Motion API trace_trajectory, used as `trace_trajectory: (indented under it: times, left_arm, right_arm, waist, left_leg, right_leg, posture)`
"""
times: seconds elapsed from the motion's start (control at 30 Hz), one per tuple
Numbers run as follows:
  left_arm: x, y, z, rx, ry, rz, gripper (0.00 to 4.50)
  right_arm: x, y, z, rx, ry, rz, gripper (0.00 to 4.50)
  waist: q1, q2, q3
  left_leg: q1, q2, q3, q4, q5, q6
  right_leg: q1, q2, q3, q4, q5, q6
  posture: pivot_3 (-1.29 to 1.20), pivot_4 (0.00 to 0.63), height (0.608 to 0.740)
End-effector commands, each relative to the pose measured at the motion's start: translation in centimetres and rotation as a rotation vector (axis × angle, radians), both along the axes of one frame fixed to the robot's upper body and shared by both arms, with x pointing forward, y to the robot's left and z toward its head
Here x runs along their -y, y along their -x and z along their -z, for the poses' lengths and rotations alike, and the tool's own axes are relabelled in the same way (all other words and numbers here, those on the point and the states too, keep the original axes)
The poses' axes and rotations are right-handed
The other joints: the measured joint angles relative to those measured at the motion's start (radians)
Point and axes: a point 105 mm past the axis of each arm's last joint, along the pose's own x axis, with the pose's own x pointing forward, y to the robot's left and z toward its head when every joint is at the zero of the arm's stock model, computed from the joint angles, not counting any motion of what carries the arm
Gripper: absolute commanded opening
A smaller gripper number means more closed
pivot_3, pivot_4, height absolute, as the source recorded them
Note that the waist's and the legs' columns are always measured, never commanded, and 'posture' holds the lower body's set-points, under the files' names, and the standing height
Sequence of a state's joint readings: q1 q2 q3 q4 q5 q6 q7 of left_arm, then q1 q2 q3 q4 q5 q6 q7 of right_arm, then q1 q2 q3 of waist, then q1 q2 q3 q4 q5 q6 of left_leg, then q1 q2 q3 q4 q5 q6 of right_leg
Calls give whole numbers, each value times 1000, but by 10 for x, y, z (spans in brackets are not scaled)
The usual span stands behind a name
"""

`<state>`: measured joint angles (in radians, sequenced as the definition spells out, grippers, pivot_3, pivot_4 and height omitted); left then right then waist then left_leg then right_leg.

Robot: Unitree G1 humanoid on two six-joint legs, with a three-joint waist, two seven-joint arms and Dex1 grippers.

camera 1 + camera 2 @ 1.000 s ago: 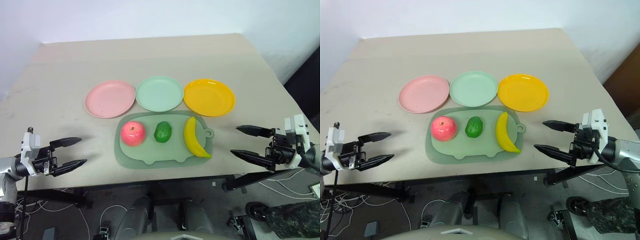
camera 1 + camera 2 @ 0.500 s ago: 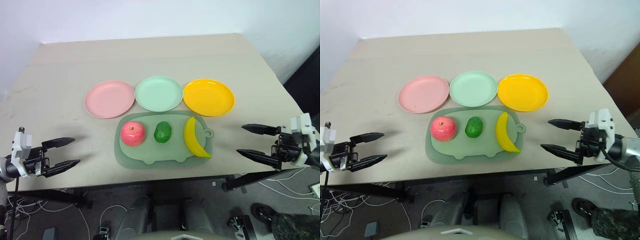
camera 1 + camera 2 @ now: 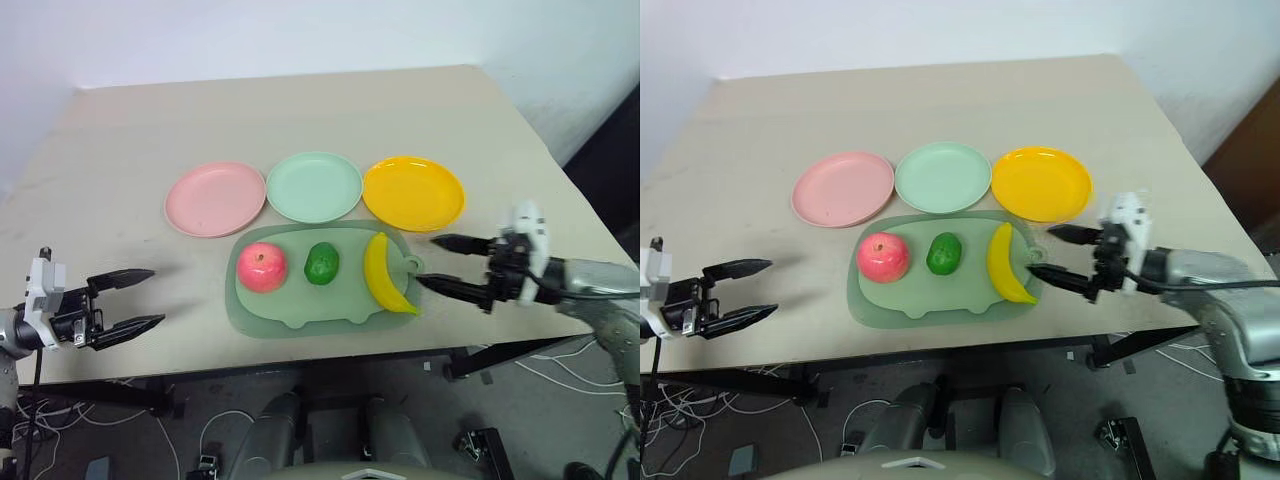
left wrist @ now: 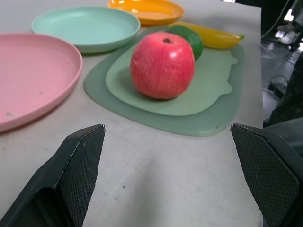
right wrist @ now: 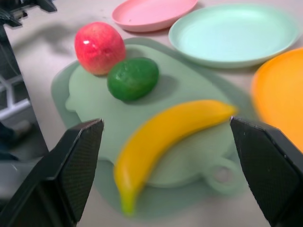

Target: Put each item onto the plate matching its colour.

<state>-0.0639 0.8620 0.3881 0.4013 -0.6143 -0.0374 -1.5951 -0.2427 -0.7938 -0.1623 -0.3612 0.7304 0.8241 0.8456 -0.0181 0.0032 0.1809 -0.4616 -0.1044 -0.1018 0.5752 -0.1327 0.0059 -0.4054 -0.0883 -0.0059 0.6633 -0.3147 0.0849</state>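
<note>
Right gripper (image 3: 440, 265) wide open, empty, fingers levelled toward the banana (image 3: 384, 273), just right of it, nearer fingertip close to the banana's near tip and the mat's (image 3: 300, 315) tab. Banana lying on the right end of the mat, long axis running near to far, curve bulging left, so crosswise to the approaching fingers: not yet a good line for closing across its width. Yellow plate (image 3: 414, 193) just beyond, far side. Left gripper (image 3: 130, 300) also open, empty, well apart at the near left, pointing toward the apple (image 3: 262, 269). Green fruit (image 3: 322, 263) between apple and banana. Pink plate (image 3: 215, 198) and mint plate (image 3: 314, 186) bare on the far side. Right arm clearly nearer the banana.
</note>
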Motion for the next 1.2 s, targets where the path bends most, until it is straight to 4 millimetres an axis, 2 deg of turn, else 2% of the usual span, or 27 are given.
trace_trajectory:
  times: [0.03,0.23,0.43,0.6,0.8,0.9,1.0,1.2]
  left_arm:
    - [1,-1,-4,31,-18,2,4478]
    - [4,-3,-2,35,-13,4,4478]
    - [5,-5,-2,43,-9,-1,4478]
    - [7,-7,-3,48,-8,-2,4478]
    - [8,-10,-4,53,-11,-5,4478]
    - [10,-11,-3,53,-11,-3,4478]
    - [10,-12,-3,53,-12,-2,4500]
    - [10,-12,-3,50,-14,-5,4500]
  right_arm:
    - [-25,-9,8,-96,-16,88,4500]
    - [-53,-29,29,-134,57,268,4500]
    - [-61,-37,56,-104,204,388,4500]
    - [-64,-32,61,-90,248,367,4500]
    - [-63,-28,58,-107,262,385,4500]
    - [-61,-29,65,-130,282,414,4500]
    - [-56,-32,70,-143,303,453,3922]
    - [-45,-35,69,-184,305,492,2000]
  waist:
    - [1,-1,0]
    - [5,-1,0]
    - [2,-5,-3]
    - [0,-6,-4]
    - [-1,-6,-4]
    - [0,-6,-4]
    - [0,-6,-4]
    - [0,-6,-5]
  left_leg:
    - [0,0,0,0,0,0]
    - [0,-1,1,0,0,0]
    - [2,-1,1,0,0,0]
    - [3,-1,1,0,0,0]
    - [3,0,1,0,0,0]
    - [3,0,1,0,0,0]
    - [3,0,1,0,0,0]
    - [3,0,1,0,0,0]
  right_leg:
    - [0,0,0,0,0,0]
    - [-1,0,0,0,0,0]
    - [1,0,1,0,0,0]
    - [2,0,0,2,1,0]
    - [1,1,1,2,1,0]
    - [2,1,1,2,1,0]
    - [2,1,1,2,1,0]
    - [2,1,1,2,1,0]
  posture:
    - [0,150,737]
    - [0,150,737]
    - [0,150,737]
    - [0,150,737]
    - [0,150,737]
    - [0,150,737]
    - [0,150,737]
    - [0,150,737]
